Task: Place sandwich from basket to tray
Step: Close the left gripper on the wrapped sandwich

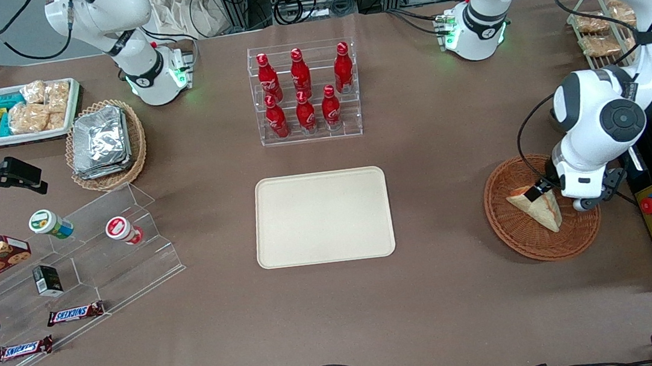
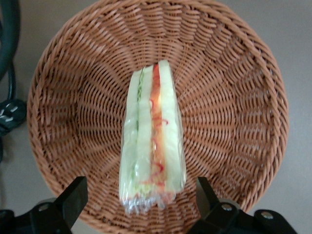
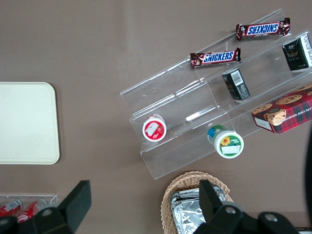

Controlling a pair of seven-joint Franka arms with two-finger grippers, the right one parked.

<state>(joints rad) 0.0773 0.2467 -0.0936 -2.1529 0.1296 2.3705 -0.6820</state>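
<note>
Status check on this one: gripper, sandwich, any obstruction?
Gripper open, over the basket, fingers straddling the sandwich. Sandwich not yet gripped. Tray bare, nothing in between.

Orange-brown woven basket [image 2: 234, 97], pale sandwich [image 2: 153, 141] (red, green stripes), cream tray [image 1: 323, 217].

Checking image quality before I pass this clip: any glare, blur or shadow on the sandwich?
Left wrist view: sandwich sharp, its wrap slightly shiny; the open gripper straddles it over the basket. Front view: evenly lit, arm partly covers the sandwich.
</note>
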